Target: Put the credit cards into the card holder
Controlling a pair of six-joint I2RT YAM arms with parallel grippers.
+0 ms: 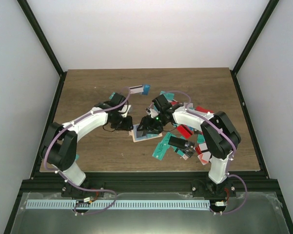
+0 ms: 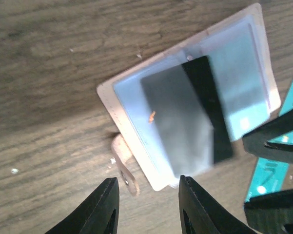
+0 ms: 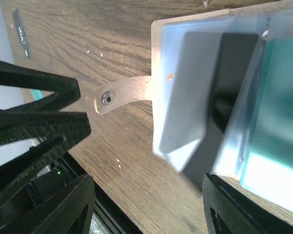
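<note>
The tan card holder (image 2: pixel 128 132) lies open on the wood, with clear sleeves up and its snap tab (image 3: pixel 122 95) sticking out sideways. A pale credit card with a black stripe (image 2: pixel 185 117) lies across it, one corner (image 3: pixel 185 151) poking past the holder's edge. Whether it sits inside a sleeve I cannot tell. A teal card (image 3: pixel 278 112) fills the neighbouring sleeve. My left gripper (image 2: pixel 148 181) is open just off the holder's corner, holding nothing. My right gripper (image 3: pixel 147 180) is open on the other side, also holding nothing. In the top view the holder (image 1: pixel 140 137) lies between both grippers.
Several loose teal, red and black cards (image 1: pixel 183 141) lie scattered right of the holder, under the right arm. A white card and a blue card (image 1: pixel 139 89) lie further back. One teal card (image 2: pixel 275 168) lies beside the right gripper's fingers (image 2: pixel 273 141).
</note>
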